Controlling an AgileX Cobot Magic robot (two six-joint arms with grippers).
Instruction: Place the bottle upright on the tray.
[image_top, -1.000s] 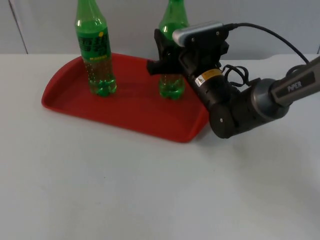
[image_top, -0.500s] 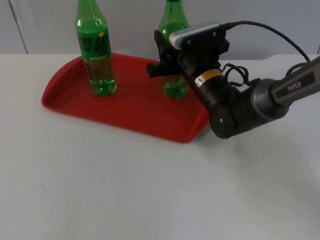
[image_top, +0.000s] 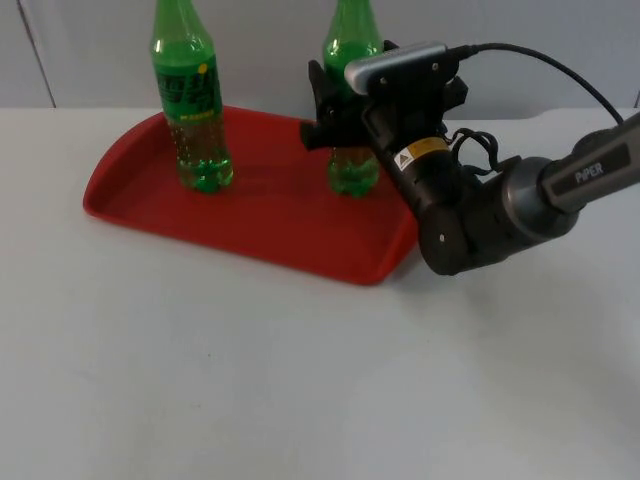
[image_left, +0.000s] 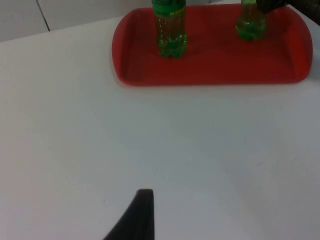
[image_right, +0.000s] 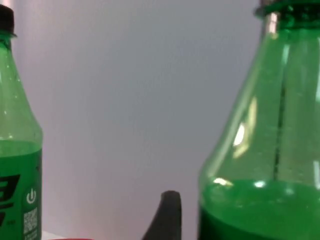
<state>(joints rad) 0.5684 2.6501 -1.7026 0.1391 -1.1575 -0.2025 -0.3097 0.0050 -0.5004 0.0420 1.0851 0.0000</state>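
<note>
Two green bottles stand upright on the red tray (image_top: 250, 245). The left bottle (image_top: 190, 110) is on the tray's left part and stands free. My right gripper (image_top: 345, 120) is open around the right bottle (image_top: 352, 170), which stands near the tray's right end with its base on the tray floor. The right wrist view has this bottle (image_right: 260, 150) close up, with the other bottle (image_right: 17, 150) beyond it. My left gripper (image_left: 140, 220) waits over bare table, well in front of the tray (image_left: 210, 75).
The grey partition wall (image_top: 260, 50) rises right behind the tray. White table (image_top: 300, 380) stretches in front of the tray and to its right, under the right arm (image_top: 500, 210).
My right gripper has shifted slightly to the right, carrying the right bottle with it. The left bottle and the tray have stayed put.
</note>
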